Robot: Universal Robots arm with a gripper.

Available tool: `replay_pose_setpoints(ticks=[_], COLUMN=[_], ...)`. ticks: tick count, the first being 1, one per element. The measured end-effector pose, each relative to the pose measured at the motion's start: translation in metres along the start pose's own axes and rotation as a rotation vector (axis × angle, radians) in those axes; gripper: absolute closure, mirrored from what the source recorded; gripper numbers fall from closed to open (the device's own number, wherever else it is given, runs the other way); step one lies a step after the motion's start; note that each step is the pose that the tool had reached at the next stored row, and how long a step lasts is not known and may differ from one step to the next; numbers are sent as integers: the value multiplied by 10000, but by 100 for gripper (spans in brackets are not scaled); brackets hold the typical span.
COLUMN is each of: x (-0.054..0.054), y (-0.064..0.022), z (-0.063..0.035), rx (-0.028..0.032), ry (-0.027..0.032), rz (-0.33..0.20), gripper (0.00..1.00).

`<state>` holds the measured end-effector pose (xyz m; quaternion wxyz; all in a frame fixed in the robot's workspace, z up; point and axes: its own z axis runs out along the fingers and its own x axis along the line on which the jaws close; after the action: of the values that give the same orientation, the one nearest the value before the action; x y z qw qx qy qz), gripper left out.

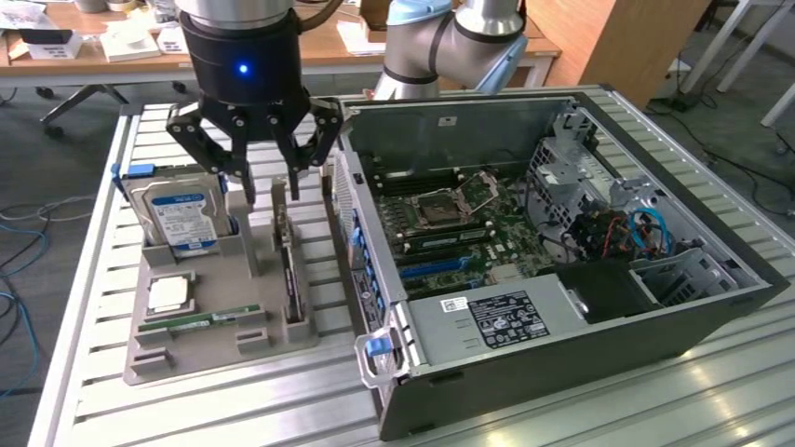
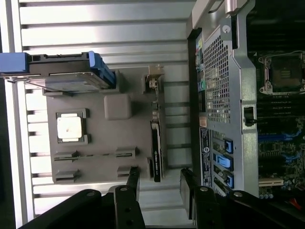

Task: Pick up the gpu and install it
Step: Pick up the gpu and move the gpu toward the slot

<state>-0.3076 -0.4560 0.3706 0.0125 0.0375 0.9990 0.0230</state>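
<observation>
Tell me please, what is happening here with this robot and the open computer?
The robot arm's gripper hangs open just above the gpu, which stands on edge in a slot of the grey tray. The gripper holds nothing, so the card is not yet picked up. A hard drive, a processor chip and a memory stick also sit in the tray. The computer case lies open beside it, on the exterior view's right.
</observation>
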Motion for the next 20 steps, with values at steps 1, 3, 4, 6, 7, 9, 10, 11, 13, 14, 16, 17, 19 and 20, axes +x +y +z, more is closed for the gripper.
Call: replay_pose_setpoints(ticks=[1, 3, 4, 6, 7, 9, 10, 11, 13, 14, 16, 17, 19, 20], x=[0, 1, 1, 2, 3, 4, 4, 4, 5, 5, 6, 6, 7, 7], y=[-1, -3, -3, -5, -6, -8, -9, -9, -11, -11, -13, -13, -14, -15], z=[17, 56, 73, 109, 127, 163, 182, 200, 230, 245, 272, 284, 304, 312], rx=[-3, -11, -14, -20, -22, -27, -28, -31, -35, -36, -38, -41, -48, -50], ry=[0, 0, 1, 1, 2, 2, 3, 3, 2, 2, 2, 3, 4, 4], rz=[0, 0, 0, 0, 1, 0, 0, 1, 1, 1, 1, 1, 1, 1], gripper=[53, 53, 53, 53, 53, 53, 53, 53, 53, 53, 53, 53, 53, 53])
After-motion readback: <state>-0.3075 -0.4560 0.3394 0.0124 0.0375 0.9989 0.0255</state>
